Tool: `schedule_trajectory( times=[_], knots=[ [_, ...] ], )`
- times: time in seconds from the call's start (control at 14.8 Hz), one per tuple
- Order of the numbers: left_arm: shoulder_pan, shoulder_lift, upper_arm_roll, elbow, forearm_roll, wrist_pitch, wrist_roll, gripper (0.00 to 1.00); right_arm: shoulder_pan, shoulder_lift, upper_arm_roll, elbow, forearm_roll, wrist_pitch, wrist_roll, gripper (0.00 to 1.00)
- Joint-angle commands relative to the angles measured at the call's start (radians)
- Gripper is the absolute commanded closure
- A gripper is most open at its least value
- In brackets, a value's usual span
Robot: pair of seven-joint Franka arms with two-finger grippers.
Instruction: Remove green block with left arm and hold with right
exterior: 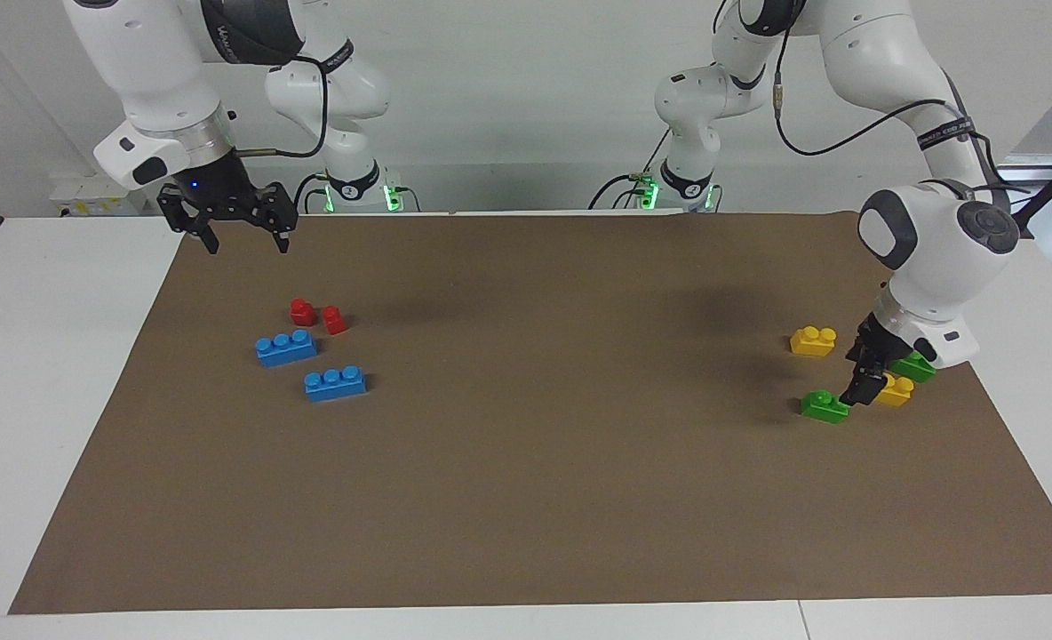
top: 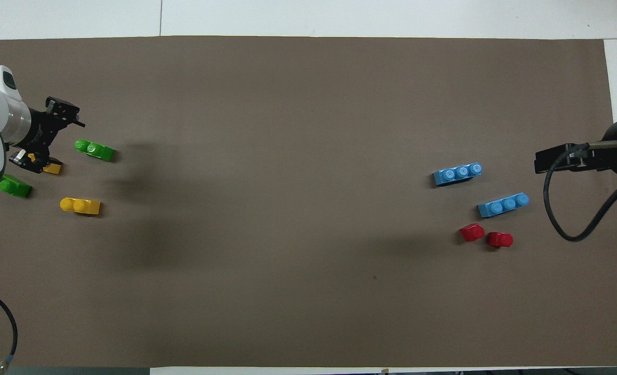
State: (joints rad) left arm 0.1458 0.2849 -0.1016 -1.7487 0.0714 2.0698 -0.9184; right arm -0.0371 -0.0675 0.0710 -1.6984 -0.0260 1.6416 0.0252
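Note:
Two green blocks lie on the brown mat (exterior: 526, 498) at the left arm's end. One (exterior: 824, 406) is farther from the robots and also shows in the overhead view (top: 95, 150). The other (exterior: 917, 366) is nearer and partly hidden by the left hand; it shows too in the overhead view (top: 14, 186). My left gripper (exterior: 867, 380) is low over these blocks, jaws apart and empty, its fingertips above the mat and a little short of the farther green block. My right gripper (exterior: 240, 238) hangs open and empty high over the mat, near the middle of its right side.
Two yellow bricks are by the green ones: one (exterior: 813, 340) nearer the robots, one (exterior: 897, 390) between the greens, partly covered by the left gripper. Two blue bricks (exterior: 285, 348) (exterior: 335, 383) and two red pieces (exterior: 317, 315) lie at the right arm's end.

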Motion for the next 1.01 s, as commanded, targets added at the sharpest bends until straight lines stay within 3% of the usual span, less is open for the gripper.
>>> schedule_trajectory(
  times=[0.0, 0.68, 0.95],
  knots=[
    [-0.066, -0.004, 0.010, 0.070, 0.094, -0.120, 0.047, 0.00, -0.004, -0.008, 0.003, -0.007, -0.018, 0.000, -0.019, 0.00],
    [-0.088, -0.150, -0.009, 0.113, 0.097, -0.371, 0.602, 0.00, -0.007, -0.011, 0.001, -0.012, 0.006, -0.003, 0.065, 0.00],
    [-0.075, -0.225, -0.003, 0.130, -0.028, -0.468, 0.723, 0.00, -0.014, -0.011, 0.001, -0.012, 0.040, -0.005, 0.084, 0.00]
  ],
)
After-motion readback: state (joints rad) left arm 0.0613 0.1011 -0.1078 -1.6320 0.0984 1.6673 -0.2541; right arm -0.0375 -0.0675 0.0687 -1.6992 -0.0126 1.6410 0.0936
